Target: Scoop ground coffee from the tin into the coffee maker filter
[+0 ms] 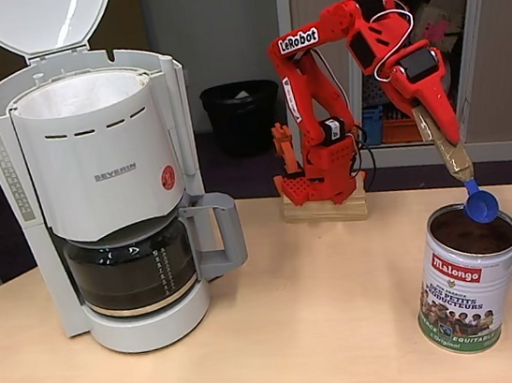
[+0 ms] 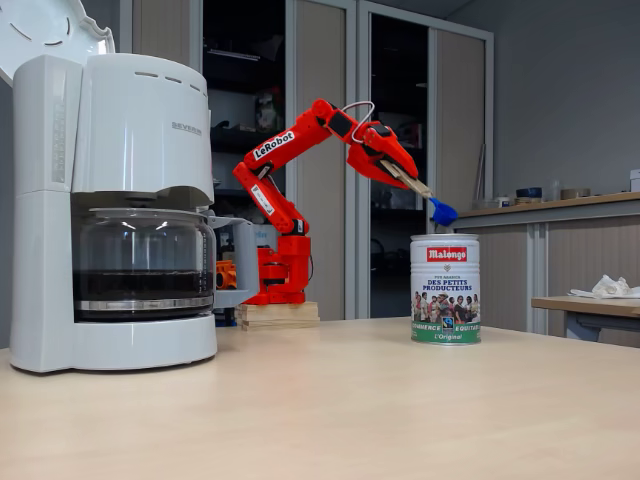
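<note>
The white Malongo tin (image 1: 467,301) (image 2: 445,290) stands open at the table's right, with dark ground coffee (image 1: 472,233) inside. My red gripper (image 1: 438,126) (image 2: 401,172) is shut on a wooden-handled blue scoop (image 1: 482,207) (image 2: 443,211). The scoop's bowl hangs just above the tin's far rim, tilted down. I cannot tell whether the bowl holds coffee. At the left stands the white coffee maker (image 1: 103,174) (image 2: 110,180) with its domed lid (image 1: 35,22) raised. A white paper filter (image 1: 83,93) lines its round basket. The glass carafe (image 1: 129,269) (image 2: 140,265) sits beneath.
My arm's base rests on a wooden block (image 1: 326,209) (image 2: 278,314) at the table's far edge. Bare tabletop (image 1: 329,314) lies between machine and tin. A black bin (image 1: 241,113) stands on the floor behind. The tin is close to the table's right edge.
</note>
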Controlling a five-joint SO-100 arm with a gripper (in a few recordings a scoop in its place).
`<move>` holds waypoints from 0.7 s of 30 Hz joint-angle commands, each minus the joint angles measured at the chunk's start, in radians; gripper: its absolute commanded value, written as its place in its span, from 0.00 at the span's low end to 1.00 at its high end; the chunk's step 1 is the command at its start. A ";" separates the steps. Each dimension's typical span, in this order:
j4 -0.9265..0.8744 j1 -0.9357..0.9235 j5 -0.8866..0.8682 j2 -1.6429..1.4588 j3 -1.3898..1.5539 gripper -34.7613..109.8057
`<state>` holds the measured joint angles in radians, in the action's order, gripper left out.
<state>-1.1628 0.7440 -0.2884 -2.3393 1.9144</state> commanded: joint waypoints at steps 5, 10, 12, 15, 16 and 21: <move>0.123 0.015 -0.034 0.012 0.115 0.24; 0.207 -0.012 -0.040 0.043 0.183 0.24; 0.244 -0.026 -0.037 0.063 0.202 0.24; 0.296 -0.046 -0.034 0.095 0.224 0.24; 0.314 -0.052 -0.034 0.107 0.229 0.24; 0.391 -0.061 -0.043 0.167 0.250 0.24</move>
<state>-0.8069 0.6872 -0.3068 -2.1737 2.1491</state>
